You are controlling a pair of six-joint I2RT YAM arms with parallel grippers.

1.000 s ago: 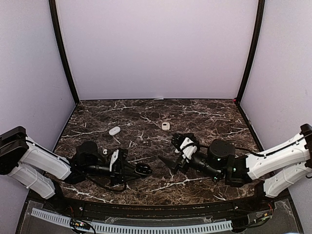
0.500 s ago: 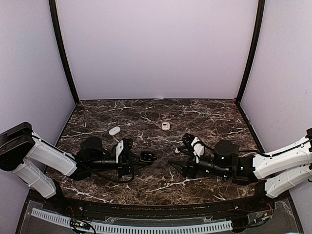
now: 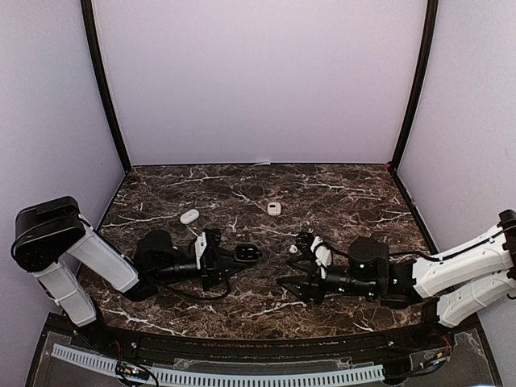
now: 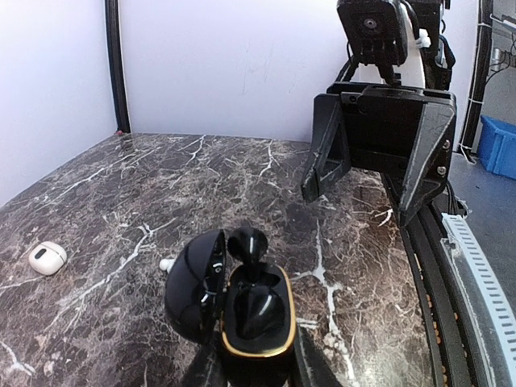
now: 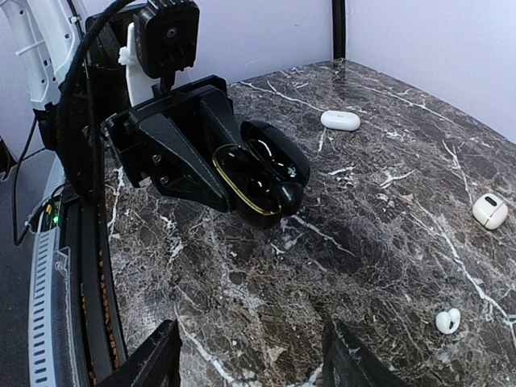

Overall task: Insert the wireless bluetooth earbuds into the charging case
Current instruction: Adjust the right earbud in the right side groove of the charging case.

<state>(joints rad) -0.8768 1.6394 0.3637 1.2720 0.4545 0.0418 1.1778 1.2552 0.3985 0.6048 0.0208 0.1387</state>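
Left gripper [image 3: 232,257], clamped on open black charging case [image 4: 251,318], sits nearer right gripper [image 5: 254,364] than before; latter's jaws narrower, apart, empty. White earbud [image 5: 447,321] just beside its fingertip: likely light, slippery; pinch bulb sides.

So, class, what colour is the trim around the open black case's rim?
Gold, on the glossy black charging case; clearest in left wrist view.

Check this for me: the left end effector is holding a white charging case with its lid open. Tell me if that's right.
Not quite. The charging case is black with a gold rim, not white, as the left wrist view shows. The rest stands: the left end effector holds it with its lid open.
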